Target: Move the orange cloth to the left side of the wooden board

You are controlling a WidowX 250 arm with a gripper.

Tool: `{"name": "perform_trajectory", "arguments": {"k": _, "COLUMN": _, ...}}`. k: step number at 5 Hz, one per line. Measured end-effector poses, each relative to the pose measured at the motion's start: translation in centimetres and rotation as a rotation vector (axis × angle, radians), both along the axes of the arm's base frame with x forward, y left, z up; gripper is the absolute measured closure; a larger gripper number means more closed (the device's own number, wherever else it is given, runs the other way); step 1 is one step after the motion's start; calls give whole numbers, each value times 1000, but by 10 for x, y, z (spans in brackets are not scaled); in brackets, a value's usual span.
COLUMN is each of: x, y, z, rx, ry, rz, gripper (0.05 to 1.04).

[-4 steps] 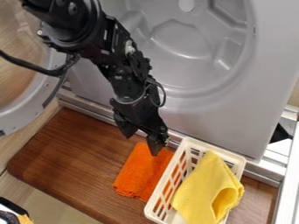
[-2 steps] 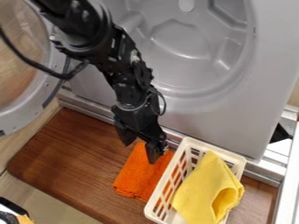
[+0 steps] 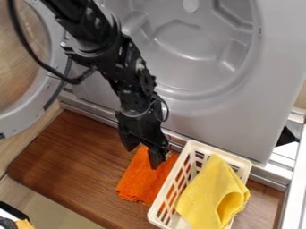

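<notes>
orange cloth (image 3: 140, 181) right of the wooden board's middle, open gripper (image 3: 142, 157) at its upper end

the orange cloth lies on the wooden board (image 3: 71, 156), just beside the white basket (image 3: 236, 160); some orange shows through the slots in the basket's left wall. the gripper points down at the cloth's upper end, its two fingers (image 3: 156, 156) spread, with a bit of orange visible between them. whether they touch the cloth, i can't tell. bare wood shows to the left of the cloth.

the basket sits tilted on the right part of the board, and a yellow cloth (image 3: 209, 192) lies inside it, reaching over the right rim. along the board's back edge runs a metal rail (image 3: 90, 109). behind that stands a grey panel (image 3: 209, 118) with a big round hollow, and a round door (image 3: 21, 115) hangs open at the left.
</notes>
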State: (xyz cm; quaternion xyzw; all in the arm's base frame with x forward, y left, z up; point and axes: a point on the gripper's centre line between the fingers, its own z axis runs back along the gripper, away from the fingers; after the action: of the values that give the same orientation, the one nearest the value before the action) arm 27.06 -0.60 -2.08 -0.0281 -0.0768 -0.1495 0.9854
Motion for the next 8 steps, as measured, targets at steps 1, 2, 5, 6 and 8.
{"name": "perform_trajectory", "arguments": {"k": 1, "x": 6, "y": -2, "z": -25, "rx": -16, "ry": 21, "rz": -31, "gripper": 84}}
{"name": "perform_trajectory", "arguments": {"k": 2, "x": 12, "y": -5, "z": -37, "rx": -22, "ry": 18, "rz": -47, "gripper": 84}}
{"name": "perform_trajectory", "arguments": {"k": 5, "x": 22, "y": -8, "z": -56, "rx": -64, "ry": -42, "rz": -92, "gripper": 83}}
{"name": "perform_trajectory", "arguments": {"k": 6, "x": 16, "y": -6, "z": -58, "rx": -40, "ry": -15, "rz": -64, "gripper": 84}}
{"name": "perform_trajectory", "arguments": {"k": 8, "x": 7, "y": 7, "z": -58, "rx": -13, "ry": 16, "rz": -50, "gripper": 83}}
